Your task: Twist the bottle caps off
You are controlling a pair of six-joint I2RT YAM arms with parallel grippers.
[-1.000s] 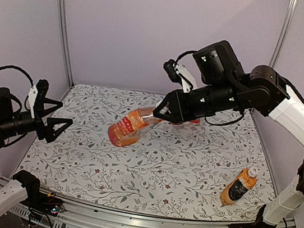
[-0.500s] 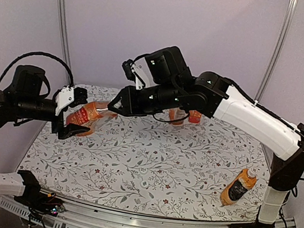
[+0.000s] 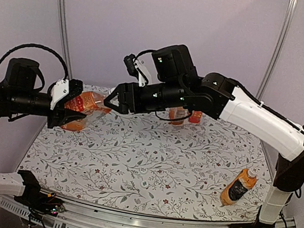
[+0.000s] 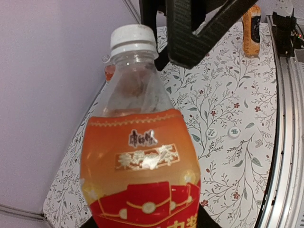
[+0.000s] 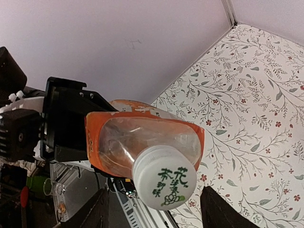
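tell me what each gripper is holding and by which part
The left gripper holds the bottle by its labelled body. The right gripper holds nothing; it stands open around the cap.

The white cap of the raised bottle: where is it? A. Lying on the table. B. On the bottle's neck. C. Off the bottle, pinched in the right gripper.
B: the white cap tops the neck of the raised bottle, held by the left gripper; the right gripper stands open around it, not pinching.
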